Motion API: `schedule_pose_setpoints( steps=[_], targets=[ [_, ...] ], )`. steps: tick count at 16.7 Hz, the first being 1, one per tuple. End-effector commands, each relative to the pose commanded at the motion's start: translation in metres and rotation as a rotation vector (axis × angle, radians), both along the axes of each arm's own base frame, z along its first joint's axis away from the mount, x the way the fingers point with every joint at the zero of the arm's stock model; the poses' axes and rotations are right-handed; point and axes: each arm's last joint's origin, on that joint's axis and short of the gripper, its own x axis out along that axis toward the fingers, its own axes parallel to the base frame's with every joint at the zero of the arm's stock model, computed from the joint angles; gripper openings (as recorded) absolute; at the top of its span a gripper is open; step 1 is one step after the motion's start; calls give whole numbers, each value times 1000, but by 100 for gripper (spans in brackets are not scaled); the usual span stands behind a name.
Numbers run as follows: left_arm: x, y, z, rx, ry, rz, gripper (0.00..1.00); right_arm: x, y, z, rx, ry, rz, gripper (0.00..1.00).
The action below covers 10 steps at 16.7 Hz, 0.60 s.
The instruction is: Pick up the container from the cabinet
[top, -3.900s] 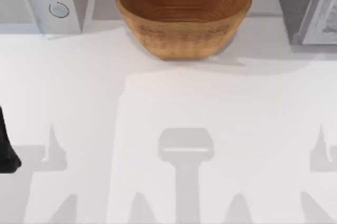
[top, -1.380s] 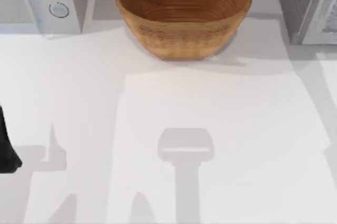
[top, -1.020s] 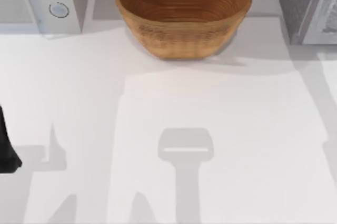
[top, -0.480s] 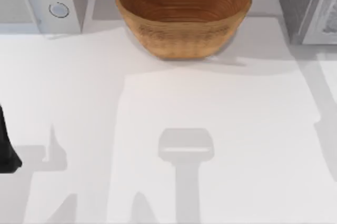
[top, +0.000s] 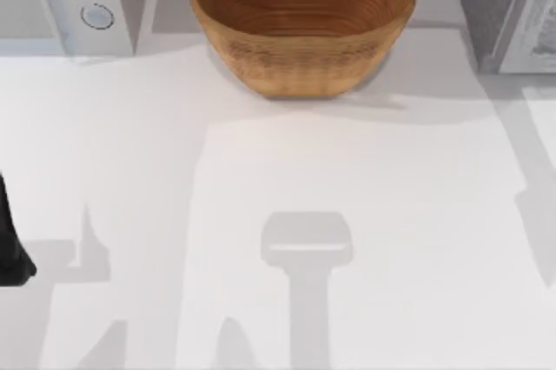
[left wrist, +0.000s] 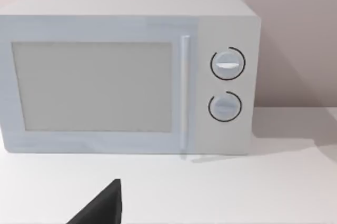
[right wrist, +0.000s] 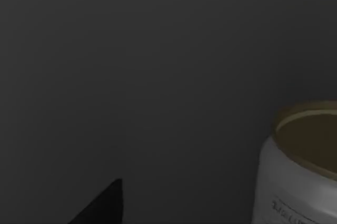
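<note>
While the white table [top: 365, 214] lay bare under pale walls, I saw the microwave [left wrist: 126, 74] at its far left, the wicker basket [top: 302, 23] at the far middle and the grey cabinet [top: 499, 5] at the far right. Inside that dim cabinet stood the container [right wrist: 300, 171], white, open-topped, its label unreadable. Left arm [top: 10, 248] sat parked at the left edge. Of either gripper's fingers I couldn't tell.
</note>
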Motion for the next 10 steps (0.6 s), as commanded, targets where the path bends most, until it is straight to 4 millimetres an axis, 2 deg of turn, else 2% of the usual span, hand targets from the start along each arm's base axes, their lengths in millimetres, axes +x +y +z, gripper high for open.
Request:
schedule_pose_setpoints(
  steps=[10],
  targets=[
    [0,0,0,0,0,0,100,0,0,0,0,0,0,17]
  ],
)
